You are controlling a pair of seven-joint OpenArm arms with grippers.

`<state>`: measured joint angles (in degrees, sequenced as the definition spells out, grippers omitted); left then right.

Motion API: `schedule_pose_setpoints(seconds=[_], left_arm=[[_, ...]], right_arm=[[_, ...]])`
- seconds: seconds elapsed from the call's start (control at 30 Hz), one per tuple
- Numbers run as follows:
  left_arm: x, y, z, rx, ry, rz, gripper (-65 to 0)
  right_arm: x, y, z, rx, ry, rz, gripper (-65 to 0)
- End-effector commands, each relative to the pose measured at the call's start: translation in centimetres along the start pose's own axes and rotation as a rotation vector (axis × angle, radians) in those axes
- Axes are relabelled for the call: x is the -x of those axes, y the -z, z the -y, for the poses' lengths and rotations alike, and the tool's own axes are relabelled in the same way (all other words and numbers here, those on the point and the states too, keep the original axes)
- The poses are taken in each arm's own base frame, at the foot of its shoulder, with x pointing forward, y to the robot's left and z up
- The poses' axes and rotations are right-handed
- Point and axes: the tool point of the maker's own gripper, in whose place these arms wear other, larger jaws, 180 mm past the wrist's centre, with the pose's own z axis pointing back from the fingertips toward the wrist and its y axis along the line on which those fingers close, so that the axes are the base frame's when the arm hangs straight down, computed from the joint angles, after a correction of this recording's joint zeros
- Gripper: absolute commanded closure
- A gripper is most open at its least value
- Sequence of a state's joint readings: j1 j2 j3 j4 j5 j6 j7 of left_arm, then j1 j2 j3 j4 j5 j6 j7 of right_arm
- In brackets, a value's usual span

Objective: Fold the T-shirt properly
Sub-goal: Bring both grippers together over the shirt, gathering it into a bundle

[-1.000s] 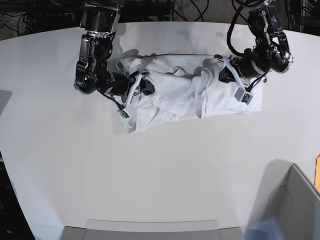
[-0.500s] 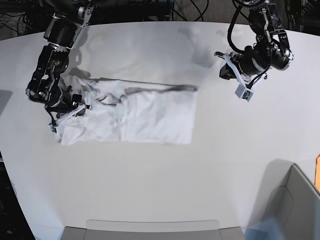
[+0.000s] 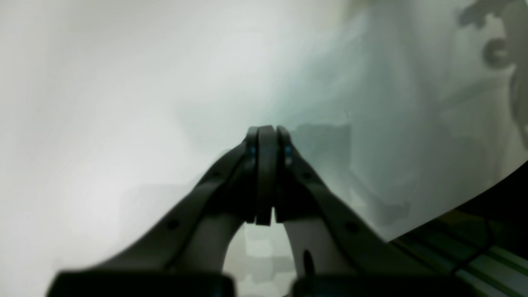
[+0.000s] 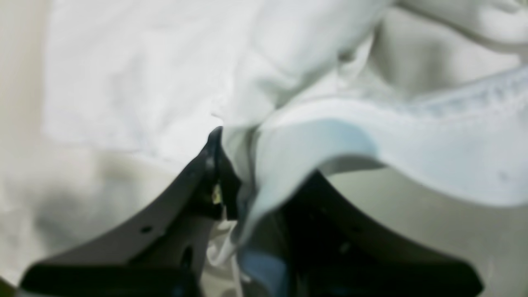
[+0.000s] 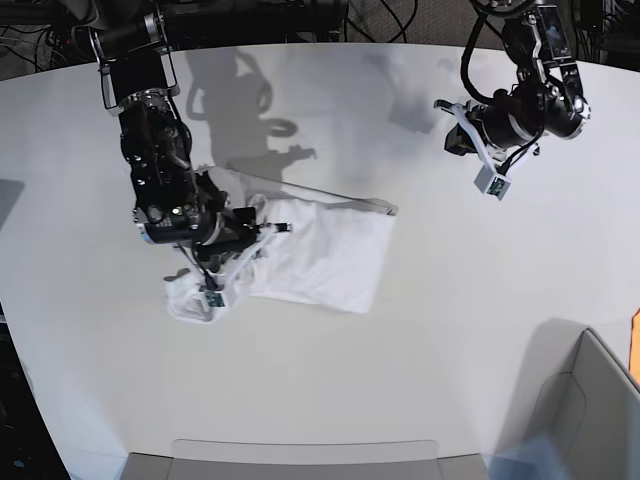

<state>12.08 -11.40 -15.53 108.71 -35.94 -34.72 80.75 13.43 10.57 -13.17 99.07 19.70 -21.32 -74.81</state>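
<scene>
Smooth white tabletop (image 5: 420,340), dark cables behind; right gripper (image 4: 235,173) clamps wrinkled white cotton T-shirt (image 5: 320,250), blurred; left gripper (image 3: 266,136) closed, empty.

The T-shirt (image 5: 325,255) has been dragged and bunched toward the near side by the right end effector (image 5: 232,262), whose arm has been swung back toward the right.
</scene>
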Motion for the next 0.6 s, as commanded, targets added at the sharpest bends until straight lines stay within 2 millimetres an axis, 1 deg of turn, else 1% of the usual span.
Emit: schedule_pose_setpoints(seconds=[0.0, 0.07, 0.2, 0.33, 0.4, 0.43, 0.5, 0.57], left_arm=[[-1.0, -0.4, 0.0, -0.003, 0.015, 0.034, 0.0], [-0.9, -0.4, -0.1, -0.003, 0.015, 0.033, 0.0], [-0.8, -0.4, -0.1, -0.004, 0.025, 0.025, 0.0], [-1.1, -0.8, -1.0, -0.027, 0.025, 0.030, 0.0], [-1.3, -1.6, -2.3, -0.063, 0.017, 0.038, 0.0], [-1.8, -1.9, -2.8, -0.074, 0.015, 0.054, 0.0], [-3.7, -2.7, -3.8, -0.102, 0.016, 0.109, 0.0], [-5.9, -3.4, -4.6, -0.124, 0.020, 0.166, 0.0]], right_arm=[[-1.4, -0.5, -0.8, -0.004, 0.022, 0.022, 0.0], [-1.6, 0.0, -2.7, -0.018, 0.025, 0.008, 0.0], [-3.1, 0.7, -5.6, -0.044, 0.004, 0.002, 0.0], [-3.8, 1.5, -7.6, -0.058, -0.027, -0.020, 0.0], [-3.8, 1.7, -7.8, -0.059, -0.028, -0.025, 0.0], [-3.6, 1.7, -7.8, -0.061, -0.027, -0.028, 0.0], [-3.2, 1.8, -7.8, -0.061, -0.025, -0.037, 0.0], [-2.0, 2.1, -7.5, -0.061, -0.012, -0.061, 0.0]])
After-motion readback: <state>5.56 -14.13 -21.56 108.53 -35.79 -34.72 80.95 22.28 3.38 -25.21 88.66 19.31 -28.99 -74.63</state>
